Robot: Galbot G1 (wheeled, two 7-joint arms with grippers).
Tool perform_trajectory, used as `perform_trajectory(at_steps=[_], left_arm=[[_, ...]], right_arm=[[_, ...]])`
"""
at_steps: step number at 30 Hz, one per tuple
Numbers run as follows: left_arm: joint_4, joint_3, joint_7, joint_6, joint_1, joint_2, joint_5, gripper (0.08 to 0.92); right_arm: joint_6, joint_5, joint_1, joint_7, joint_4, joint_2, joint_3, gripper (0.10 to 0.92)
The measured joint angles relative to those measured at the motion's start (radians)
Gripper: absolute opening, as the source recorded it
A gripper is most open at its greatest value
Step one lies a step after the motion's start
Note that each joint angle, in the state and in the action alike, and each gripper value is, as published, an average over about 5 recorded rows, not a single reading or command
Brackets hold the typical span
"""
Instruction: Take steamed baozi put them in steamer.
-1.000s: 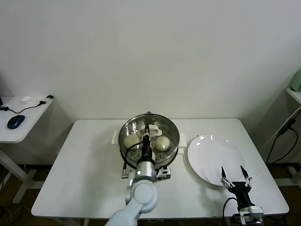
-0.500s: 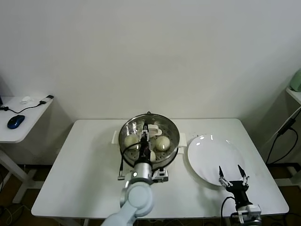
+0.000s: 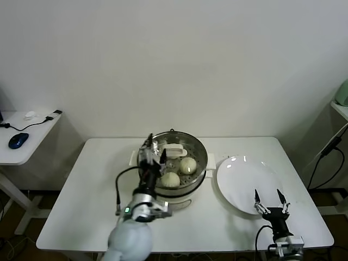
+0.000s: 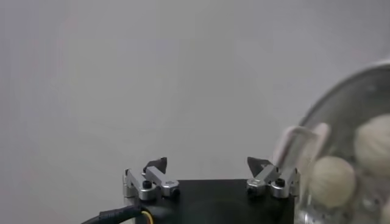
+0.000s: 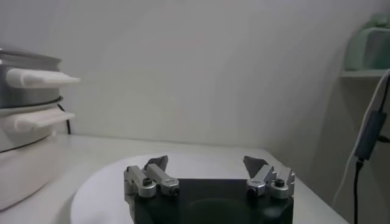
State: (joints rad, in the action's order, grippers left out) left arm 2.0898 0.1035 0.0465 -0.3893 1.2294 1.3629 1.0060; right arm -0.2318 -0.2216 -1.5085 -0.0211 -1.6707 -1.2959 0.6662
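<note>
The steamer stands at the middle of the white table, a shiny steel pot on a cream base. Three steamed baozi lie on its tray: one at the right, one at the near side, one hidden at the left. My left gripper hovers open and empty over the pot's left part and hides what lies below it. In the left wrist view its fingers are spread wide, with the pot rim and a baozi off to one side. My right gripper stands open and empty over the near edge of the white plate.
A small side table with a blue mouse and cables stands at the far left. A shelf and a hanging cable are at the far right. The right wrist view shows the plate and the steamer's side.
My left gripper has opened and let go of the handle of the glass lid, which now lies on the steamer. The gripper has drawn away to the pot's left. The right gripper barely moved.
</note>
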Motion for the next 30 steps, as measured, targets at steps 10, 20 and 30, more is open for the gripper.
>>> perform_trajectory(at_steps=[10, 20, 30], left_arm=[[-0.016, 0.330, 0.100, 0.236, 0.140, -0.058, -0.656, 0.823], [-0.192, 0.423, 0.081, 0.415, 0.211, -0.089, -1.048, 0.823], [-0.283, 0.439, 0.044, 0.512, 0.257, -0.092, -1.192, 0.823]], right_arm=[[-0.017, -0.023, 0.008, 0.002, 0.002, -0.005, -0.006, 0.823], [-0.018, -0.029, 0.010, -0.001, 0.016, -0.008, -0.015, 0.823], [-0.019, -0.032, 0.016, -0.006, 0.022, -0.008, -0.024, 0.823]])
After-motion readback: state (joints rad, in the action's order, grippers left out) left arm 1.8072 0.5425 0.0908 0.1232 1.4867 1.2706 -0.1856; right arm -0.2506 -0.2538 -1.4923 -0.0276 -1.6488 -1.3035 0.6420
